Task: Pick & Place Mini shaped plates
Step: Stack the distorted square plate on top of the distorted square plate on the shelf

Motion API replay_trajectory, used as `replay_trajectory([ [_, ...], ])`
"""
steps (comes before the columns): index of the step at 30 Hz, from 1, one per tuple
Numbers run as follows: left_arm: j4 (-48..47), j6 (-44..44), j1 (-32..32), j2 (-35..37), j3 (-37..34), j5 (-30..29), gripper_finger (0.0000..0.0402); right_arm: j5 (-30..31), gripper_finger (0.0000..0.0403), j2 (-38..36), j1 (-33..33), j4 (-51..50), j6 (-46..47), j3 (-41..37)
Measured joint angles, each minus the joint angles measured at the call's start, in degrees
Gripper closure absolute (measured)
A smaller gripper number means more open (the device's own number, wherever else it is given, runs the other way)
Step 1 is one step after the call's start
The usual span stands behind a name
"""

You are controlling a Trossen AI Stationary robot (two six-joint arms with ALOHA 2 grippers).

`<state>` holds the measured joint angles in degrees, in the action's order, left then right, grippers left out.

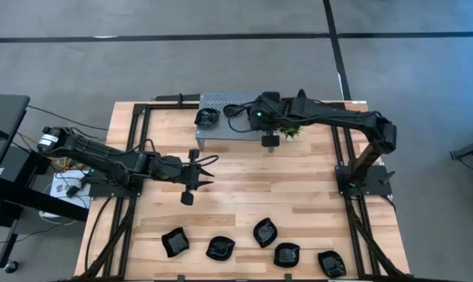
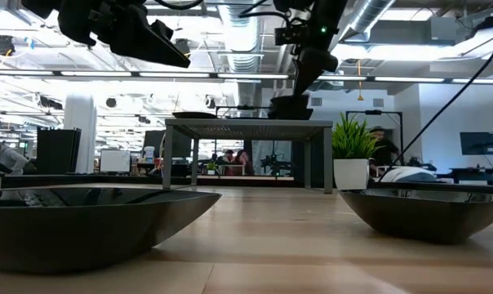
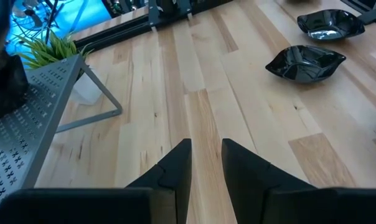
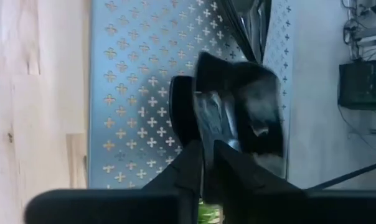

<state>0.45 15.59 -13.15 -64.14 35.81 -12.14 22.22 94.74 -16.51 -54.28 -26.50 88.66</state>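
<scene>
Several mini shaped plates, glossy and black, lie in a row near the table's front edge (image 1: 220, 248), (image 1: 287, 254); two of them fill the low view (image 2: 83, 220). Another plate (image 1: 207, 117) rests on the left end of the grey perforated stand (image 1: 229, 100). My right gripper (image 4: 206, 149) is over the stand's right end, shut on a further plate (image 4: 244, 106); in the high view the arm hides that plate. My left gripper (image 1: 207, 172) hovers open over bare wood at the table's left middle, nothing between its fingers (image 3: 175, 168). My right gripper pinches the plate's rim (image 4: 206, 127) between its two fingers, which slant down from the table's right. The plate sits tilted, right at the stand's perforated top (image 4: 132, 93). Whether its underside rests on the stand, I cannot tell.
A small green plant (image 1: 290, 131) in a white pot stands by the stand's right leg. Black frame rails run along the table's left and right sides (image 1: 342, 157). Bare wood lies between the stand and the row of plates.
</scene>
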Motion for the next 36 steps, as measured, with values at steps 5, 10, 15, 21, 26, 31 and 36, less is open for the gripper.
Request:
replay_trajectory([
  [5,0.04,-0.02,0.0,0.0,0.0,0.0,0.0312,0.14,0.0341,-0.26,0.15,0.15,0.02,0.0],
  [10,0.04,-0.05,0.01,0.0,0.0,0.0,0.0312,0.28,0.0337,-0.26,2.94,0.11,2.6,0.0],
  [15,0.04,-6.46,0.0,0.0,0.0,0.0,0.0312,0.26,0.0337,-0.26,9.49,-0.75,14.28,0.0],
  [21,-0.04,-20.24,-1.54,0.0,0.0,11.93,0.0312,0.11,0.0337,-0.26,19.92,-5.03,26.36,0.0],
  [26,-7.29,-31.64,-6.46,0.04,0.09,15.65,0.0312,0.15,0.0337,-0.26,28.05,-12.34,32.89,0.0],
  [31,-25.71,-48.78,-11.91,0.03,0.09,16.65,0.0312,2.78,0.0337,-3.77,31.4,-5.11,33.49,-6.52],
  [36,-30.21,-58.31,-15.46,-0.07,-2.36,17.55,0.0312,-1.7,0.0337,-10.8,30.05,13.69,34.06,-21.26],
])
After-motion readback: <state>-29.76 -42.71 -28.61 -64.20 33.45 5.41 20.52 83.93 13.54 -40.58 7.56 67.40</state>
